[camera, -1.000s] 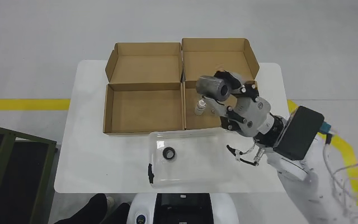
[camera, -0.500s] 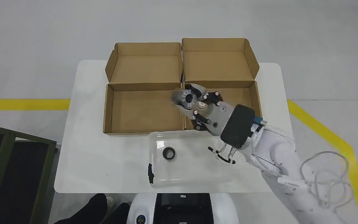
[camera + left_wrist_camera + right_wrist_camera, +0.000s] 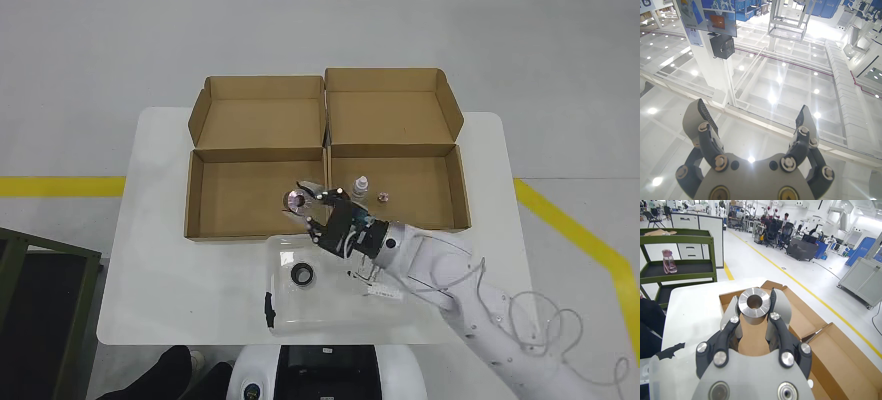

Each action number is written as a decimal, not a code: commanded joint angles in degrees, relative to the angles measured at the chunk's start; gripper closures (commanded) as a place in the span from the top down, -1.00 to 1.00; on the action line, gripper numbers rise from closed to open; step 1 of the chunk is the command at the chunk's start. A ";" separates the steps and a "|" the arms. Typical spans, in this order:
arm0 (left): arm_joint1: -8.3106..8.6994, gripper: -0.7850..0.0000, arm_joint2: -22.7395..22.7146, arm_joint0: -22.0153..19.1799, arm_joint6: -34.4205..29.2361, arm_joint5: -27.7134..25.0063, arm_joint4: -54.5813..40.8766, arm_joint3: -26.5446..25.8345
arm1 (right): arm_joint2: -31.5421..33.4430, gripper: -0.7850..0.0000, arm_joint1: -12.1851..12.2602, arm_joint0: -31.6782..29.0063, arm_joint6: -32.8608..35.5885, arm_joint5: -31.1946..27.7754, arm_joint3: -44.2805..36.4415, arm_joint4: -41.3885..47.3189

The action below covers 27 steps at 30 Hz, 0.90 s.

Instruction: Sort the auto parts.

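Observation:
My right gripper (image 3: 754, 311) is shut on a short steel bushing (image 3: 754, 306) with a round bore. In the top view that gripper (image 3: 303, 203) holds the bushing (image 3: 295, 201) over the right part of the left cardboard box (image 3: 240, 200). The right cardboard box (image 3: 430, 190) holds two small parts (image 3: 362, 184) near its left wall. A black bearing ring (image 3: 302, 273) lies in the clear plastic tray (image 3: 340, 310) at the table's front. My left gripper (image 3: 753, 117) is open, with nothing between its fingers and the ceiling beyond it.
Both boxes have their lids folded back toward the far table edge. The white table (image 3: 160, 250) has bare room to the left of the boxes. A green shelf cart (image 3: 677, 262) with a pink bottle stands to the left of the table.
My right arm has swung left with the bushing, from above the right box across the divide to above the left box, and has come lower.

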 commanded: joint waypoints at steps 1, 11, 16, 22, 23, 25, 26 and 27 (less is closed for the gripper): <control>0.00 1.00 0.00 0.00 0.00 0.00 0.00 0.00 | -0.73 -1.00 -0.36 0.92 1.48 0.56 1.51 -0.72; 0.00 1.00 0.00 0.00 0.00 0.00 0.00 0.00 | -5.55 -1.00 -2.93 6.05 6.64 1.60 8.49 1.47; 0.00 1.00 0.00 0.00 0.00 0.00 0.00 0.00 | -9.08 -1.00 -4.91 9.34 8.11 1.96 13.35 4.18; 0.00 1.00 0.00 0.00 0.00 0.00 0.00 0.00 | -12.82 -1.00 -7.37 12.66 8.12 2.84 19.64 5.75; 0.00 1.00 0.00 0.00 0.00 0.00 0.00 0.00 | -13.39 -1.00 -7.76 13.21 8.27 2.91 20.68 5.65; 0.00 1.00 0.00 0.00 0.00 0.00 0.00 0.00 | -14.39 -1.00 -8.57 14.28 8.46 3.05 22.95 5.93; 0.00 1.00 0.00 0.00 0.00 0.00 0.00 0.00 | -14.93 -1.00 -8.98 14.85 8.55 2.93 23.94 6.00; 0.00 1.00 0.00 0.00 0.00 0.00 0.00 0.00 | -15.48 -1.00 -9.38 15.44 8.72 2.74 24.87 5.89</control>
